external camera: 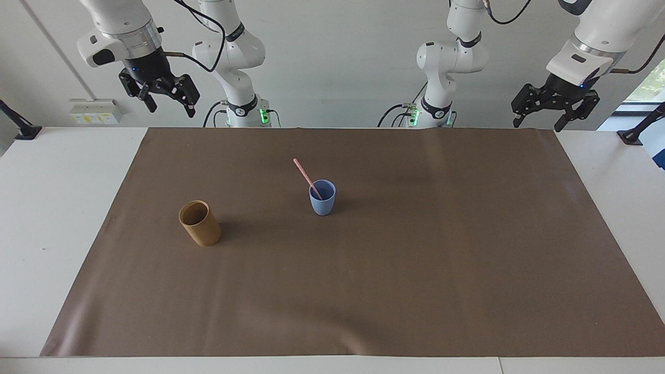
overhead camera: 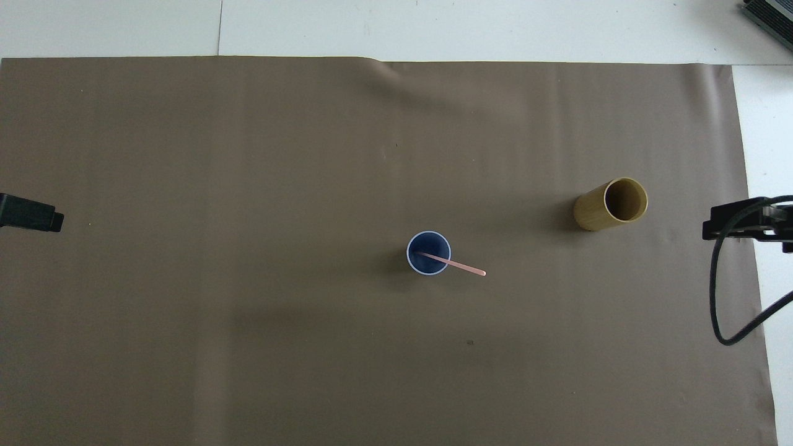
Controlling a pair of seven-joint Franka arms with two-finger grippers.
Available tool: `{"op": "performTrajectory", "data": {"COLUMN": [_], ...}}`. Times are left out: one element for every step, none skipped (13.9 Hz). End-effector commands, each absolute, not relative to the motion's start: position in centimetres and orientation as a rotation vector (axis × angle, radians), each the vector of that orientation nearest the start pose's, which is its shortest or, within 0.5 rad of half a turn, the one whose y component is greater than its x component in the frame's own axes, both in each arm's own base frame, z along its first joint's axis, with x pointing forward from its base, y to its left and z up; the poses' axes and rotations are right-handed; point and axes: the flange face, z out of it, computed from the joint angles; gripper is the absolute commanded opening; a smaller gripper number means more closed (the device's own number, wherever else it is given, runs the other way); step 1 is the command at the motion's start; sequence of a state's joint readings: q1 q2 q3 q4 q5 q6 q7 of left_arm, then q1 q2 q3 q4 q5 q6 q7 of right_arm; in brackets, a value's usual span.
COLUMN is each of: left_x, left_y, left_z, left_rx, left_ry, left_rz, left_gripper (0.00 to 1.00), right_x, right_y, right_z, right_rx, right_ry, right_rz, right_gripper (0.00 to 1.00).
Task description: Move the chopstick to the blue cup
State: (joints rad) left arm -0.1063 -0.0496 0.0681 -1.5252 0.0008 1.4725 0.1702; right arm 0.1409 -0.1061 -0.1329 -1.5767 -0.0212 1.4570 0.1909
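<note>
Pink chopstick [external camera: 306, 176] leans in blue cup [external camera: 322, 198] (brown cup [external camera: 200, 223] empty); both hands released.

Obstacles on mat [external camera: 415, 270]: blue cup [external camera: 322, 199], chopstick [external camera: 307, 178] leaning out toward 11 o'clock in facing view; brown cup [external camera: 200, 223] at cup's 8 o'clock, well apart. Passage between them open.

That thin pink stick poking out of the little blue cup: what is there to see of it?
The chopstick is a single thin, straight pink stick with a matte look; what it is made of I cannot tell. It stands slanted in the blue cup, lower end down inside, resting on the rim, upper end tipped toward the right arm's end of the table and toward the robots. About half of it shows above the rim. Only the cup touches it; no gripper is near.
</note>
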Motion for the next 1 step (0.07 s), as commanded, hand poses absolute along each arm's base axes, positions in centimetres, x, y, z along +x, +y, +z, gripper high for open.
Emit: {"op": "performTrajectory", "data": {"left_x": [52.66], "left_y": [-1.8], "left_z": [66.9], "left_rx": [-3.111], "left_ry": [0.311], "left_rz": [0.002], "left_gripper": [1.0], "right_x": [50.98], "right_y": [-0.52], "right_z": [66.7], "right_rx": [-3.14], "right_ry": [0.278], "right_rz": [0.02], "right_gripper": [1.0]}}
